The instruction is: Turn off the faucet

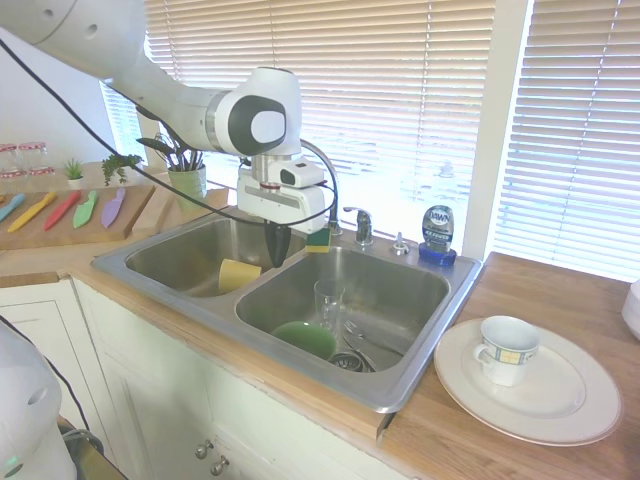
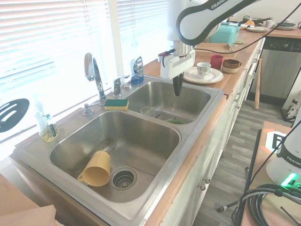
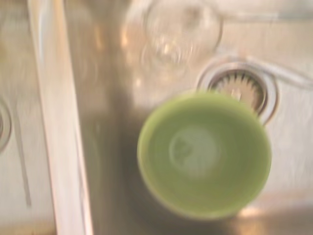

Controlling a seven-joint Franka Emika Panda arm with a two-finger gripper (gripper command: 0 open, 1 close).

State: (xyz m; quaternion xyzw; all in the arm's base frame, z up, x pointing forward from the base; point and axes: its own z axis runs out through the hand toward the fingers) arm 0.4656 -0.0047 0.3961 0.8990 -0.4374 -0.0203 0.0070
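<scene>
Second exterior view: tool (image 2: 178, 87) fingers together, holding nothing, hanging over the sink basin (image 2: 197, 101) with the green bowl (image 3: 204, 154) and glass (image 1: 329, 298). Faucet (image 2: 95, 75) stands on the rear sink deck behind the sponge (image 2: 116, 104), close by; lever handle (image 2: 117, 84) beside it. Chrome looks rigid and slippery; likely best to push the lever tip, not pinch.

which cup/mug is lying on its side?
The yellow mug, tipped over by the drain in the basin away from the end effector. The white mug on the plate and the clear glass stand upright.
</scene>
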